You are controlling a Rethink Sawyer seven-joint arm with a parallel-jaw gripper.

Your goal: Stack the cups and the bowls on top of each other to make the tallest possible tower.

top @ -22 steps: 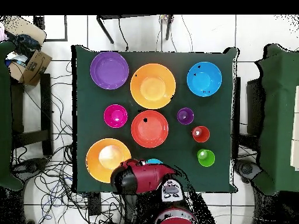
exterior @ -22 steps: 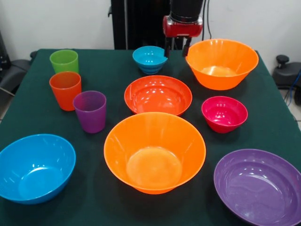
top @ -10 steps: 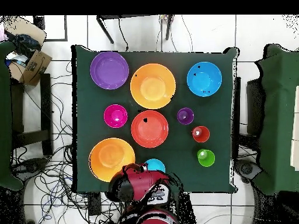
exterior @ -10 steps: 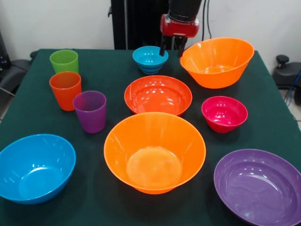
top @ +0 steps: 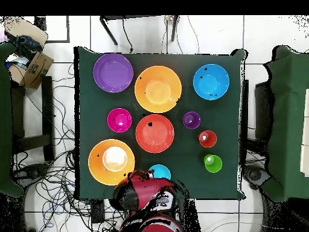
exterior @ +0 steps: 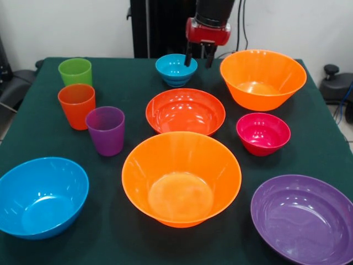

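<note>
Red-bodied gripper (exterior: 198,58): we see it hanging upright between the teal bowl (exterior: 176,69) and orange bowl (exterior: 263,79), fingers (exterior: 189,57) spread, empty.

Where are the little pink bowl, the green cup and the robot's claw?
magenta bowl (exterior: 263,132), front view, inner wall.
green cup (exterior: 75,72), front view, outer side.
gripper (exterior: 199,57), front view, between its fingertips.

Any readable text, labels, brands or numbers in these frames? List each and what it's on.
None readable.
The cups and bowls are plain coloured plastic with no print showing.
The gripper and its red housing show no legible marking.
The cardboard box beside the table in the overhead view shows no print that can be made out.
</note>
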